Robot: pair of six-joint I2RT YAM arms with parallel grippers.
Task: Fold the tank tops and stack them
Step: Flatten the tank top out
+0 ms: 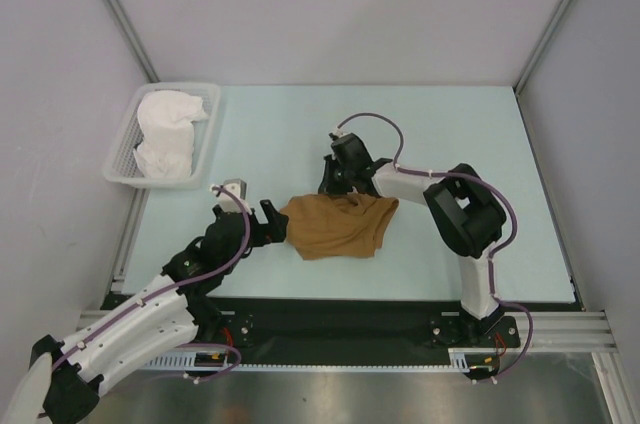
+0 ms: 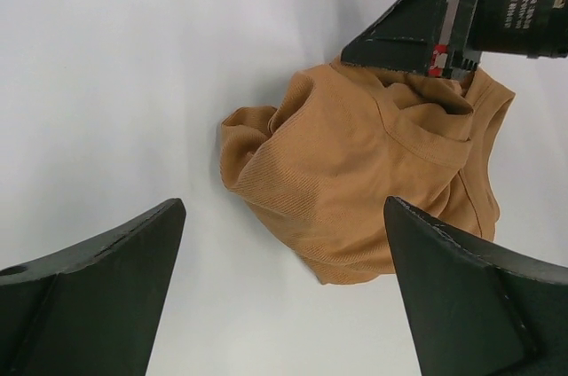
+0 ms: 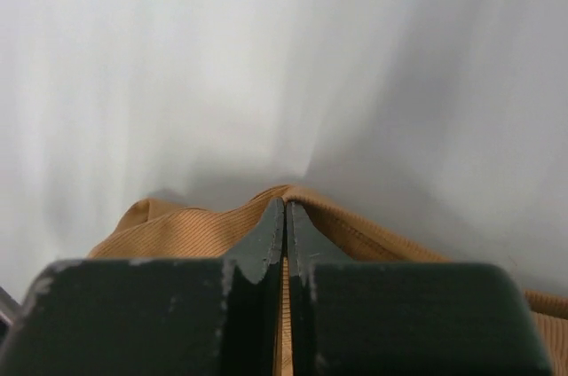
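The tan-brown tank top (image 1: pixel 338 225) lies crumpled at the table's middle. My right gripper (image 1: pixel 345 187) is shut on its far edge; in the right wrist view the cloth (image 3: pixel 177 230) is pinched between the closed fingers, with the right gripper (image 3: pixel 285 216) at the fold. My left gripper (image 1: pixel 272 223) stands open just left of the top, its fingers (image 2: pixel 98 278) on either side of the tan top's (image 2: pixel 364 172) left end without touching it. The right gripper (image 2: pixel 444 61) shows at the top's far side. The white tank top (image 1: pixel 165 134) lies bunched in the basket.
A white lattice basket (image 1: pixel 125 149) sits at the table's far left corner. Grey walls (image 1: pixel 330 4) close in the back and sides. A black rail (image 1: pixel 340 329) runs along the near edge by the arm bases.
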